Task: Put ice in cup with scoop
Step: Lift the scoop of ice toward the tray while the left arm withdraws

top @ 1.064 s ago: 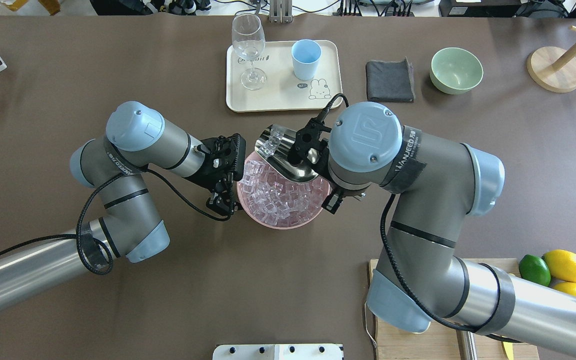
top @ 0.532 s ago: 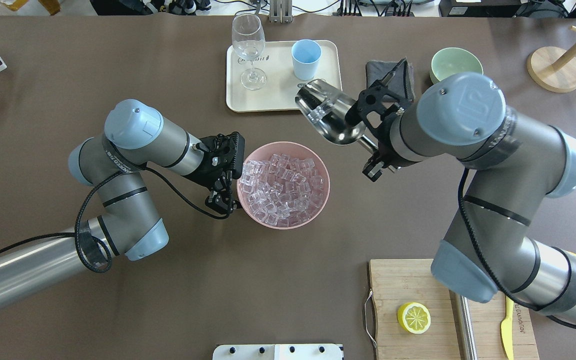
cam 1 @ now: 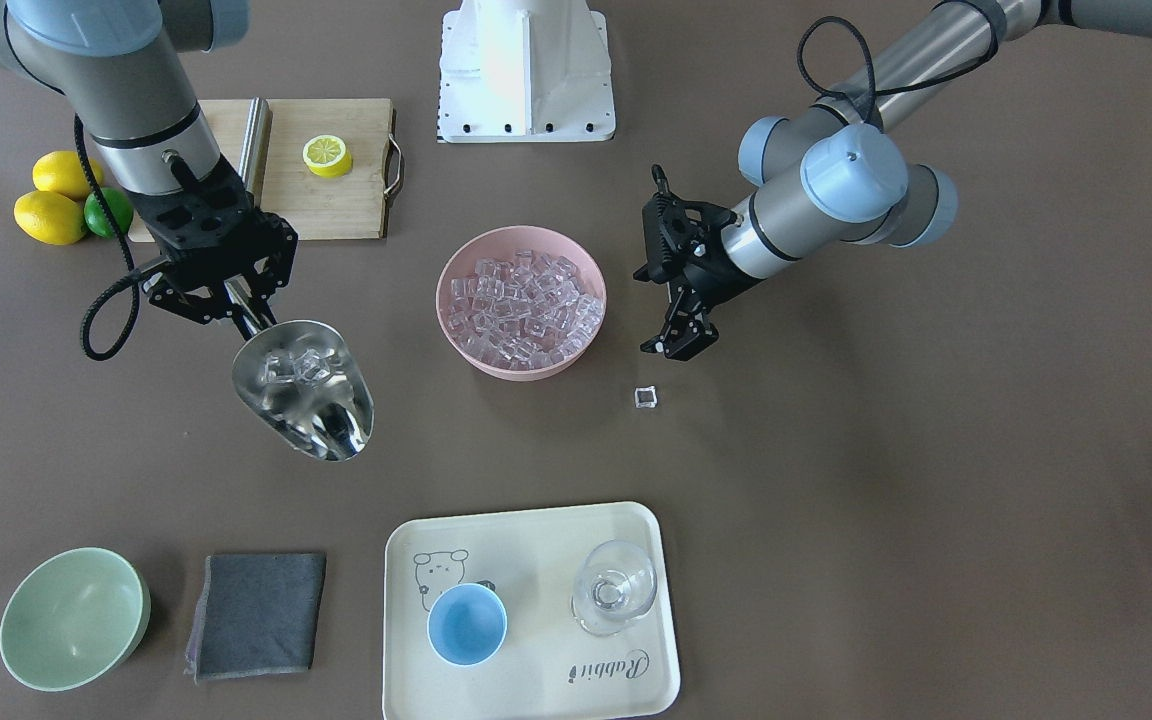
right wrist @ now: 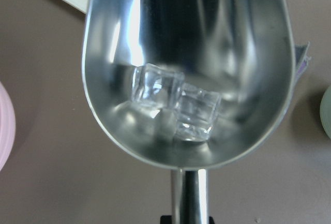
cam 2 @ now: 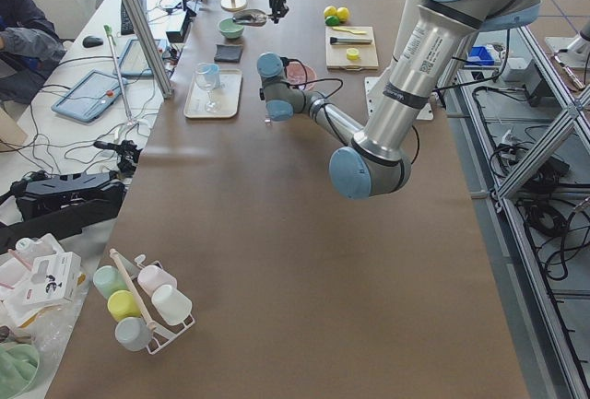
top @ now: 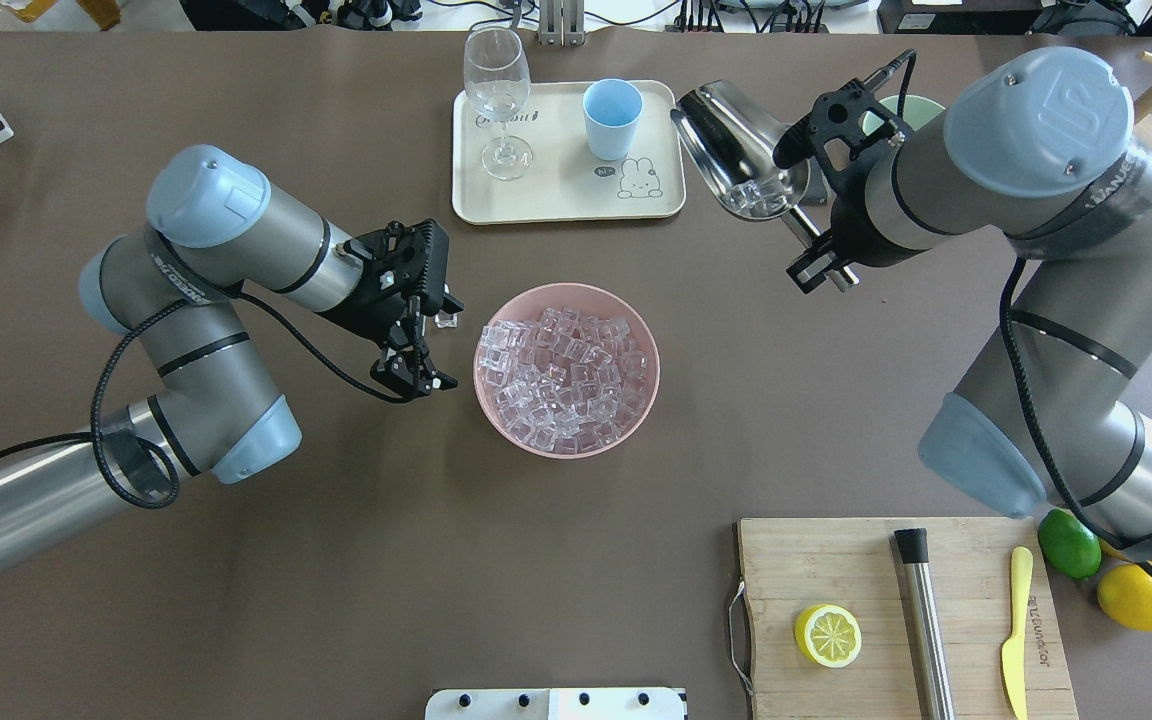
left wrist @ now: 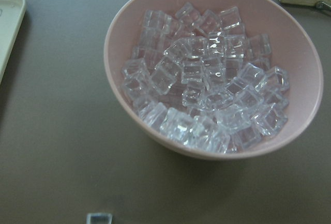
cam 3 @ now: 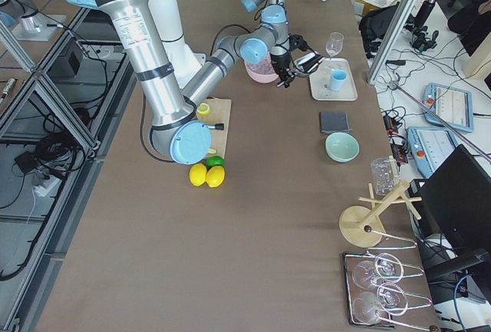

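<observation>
My right gripper (top: 821, 250) is shut on the thin handle of the steel scoop (top: 736, 160) and holds it in the air just right of the tray. The scoop (right wrist: 186, 79) carries a few ice cubes (right wrist: 176, 100) at the handle end of its trough. The light-blue cup (top: 612, 118) stands upright on the cream tray (top: 556, 200), left of the scoop's mouth. The pink bowl (top: 496, 420) at mid-table is full of ice (top: 566, 365). My left gripper (top: 441, 340) is open and empty, left of the bowl. One loose cube (cam 1: 646, 397) lies on the table by it.
A wine glass (top: 496, 95) stands on the tray left of the cup. A grey cloth (cam 1: 256, 612) and a pale green bowl (cam 1: 71, 618) lie right of the tray, under the scoop's side. A cutting board (top: 836, 560) holds a lemon half, a steel cylinder and a yellow knife.
My right arm has carried the scoop with ice from over the pink bowl away to the far right, beside the tray. My left gripper has drawn back left from the bowl's rim.
</observation>
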Available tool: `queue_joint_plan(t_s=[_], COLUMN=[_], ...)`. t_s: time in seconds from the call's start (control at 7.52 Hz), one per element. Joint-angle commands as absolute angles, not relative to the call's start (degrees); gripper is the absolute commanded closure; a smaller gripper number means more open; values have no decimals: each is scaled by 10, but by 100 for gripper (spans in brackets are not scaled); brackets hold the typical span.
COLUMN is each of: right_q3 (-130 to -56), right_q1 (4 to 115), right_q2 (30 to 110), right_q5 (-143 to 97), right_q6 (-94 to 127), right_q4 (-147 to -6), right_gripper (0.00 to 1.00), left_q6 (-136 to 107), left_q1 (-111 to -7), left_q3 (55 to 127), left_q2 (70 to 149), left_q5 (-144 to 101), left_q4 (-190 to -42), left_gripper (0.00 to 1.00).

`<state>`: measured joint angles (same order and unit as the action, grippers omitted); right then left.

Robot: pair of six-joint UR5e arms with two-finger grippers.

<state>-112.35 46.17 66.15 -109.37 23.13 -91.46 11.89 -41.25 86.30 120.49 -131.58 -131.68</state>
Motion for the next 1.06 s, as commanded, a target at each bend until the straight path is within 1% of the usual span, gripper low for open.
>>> queue_joint_plan(t_s=[0.0,0.13,0.27,0.53,0.93], right_q3=[-1033,-994,-949,-854,-770], right_q1=[525,530,533,533,533], right_q2=[617,579,531,432,346], right_q5=[-1185,-1203,-1207,-1223,-1235], right_q6=[248,244,223,177,171], right_q4=[-969,-1009,-1052,-1142,-1194], right_gripper=[100,100,100,100,100], left_q6=[120,116,116,117,117], left_q1=[-501,-537,-568,-615,-685], left_q3=[936,953,954,954,954], left_q2=[1150,1133,1130,1120,1104], left_q5=[-1398,-1397,-1397,-1396,-1396], left_q4=[-1173,-1096,-1021,-949,-843], left_gripper=[2,2,2,2,2])
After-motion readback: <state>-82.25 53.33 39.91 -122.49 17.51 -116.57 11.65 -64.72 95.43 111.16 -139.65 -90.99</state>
